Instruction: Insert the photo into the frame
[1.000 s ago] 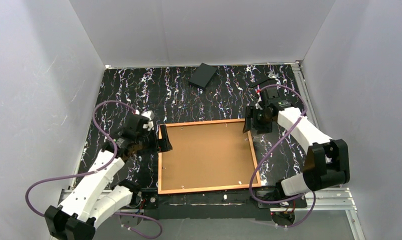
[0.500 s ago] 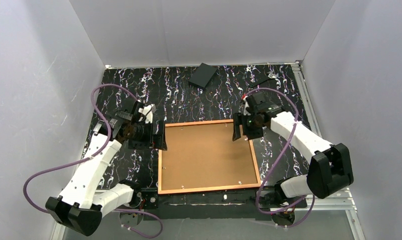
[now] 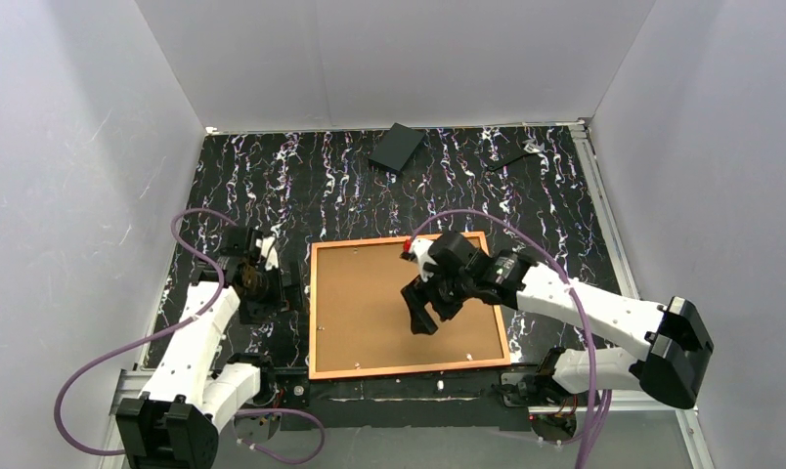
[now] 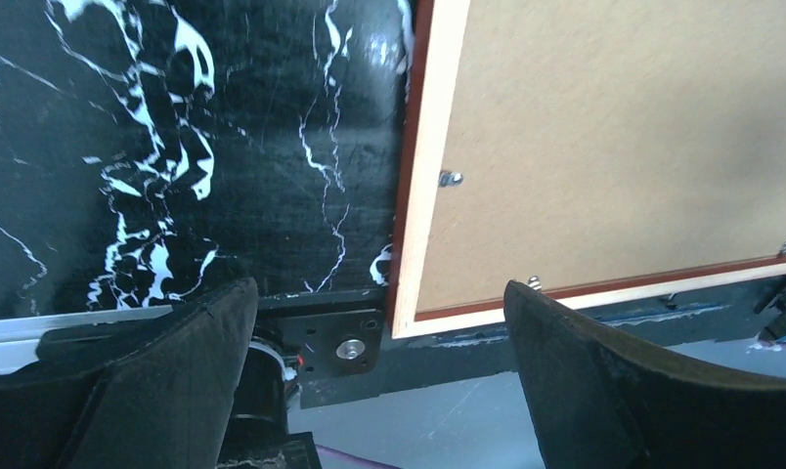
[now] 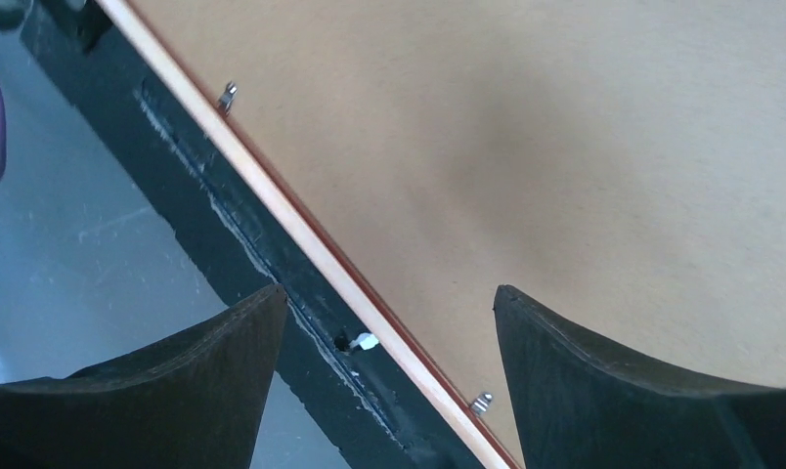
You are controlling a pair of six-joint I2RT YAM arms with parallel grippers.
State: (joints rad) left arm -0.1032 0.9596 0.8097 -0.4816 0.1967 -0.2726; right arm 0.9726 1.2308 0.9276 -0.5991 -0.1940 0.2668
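From above, both arms have let go of the far end of the frame (image 3: pixel 409 369), which lies back-up at the near edge of the tabletop (image 3: pixel 350 186). The left tool (image 3: pixel 277 291) has drawn off to the frame's left side. The right tool (image 3: pixel 423 315) has swung in over the brown board (image 3: pixel 365 313) filling it.

Left wrist: jaws spread, empty, by the near-left corner.

Right wrist: jaws spread over the near rail, holding nothing. No photo shows; I'd guess it's under the board, with the clips (image 5: pixel 229 95) next
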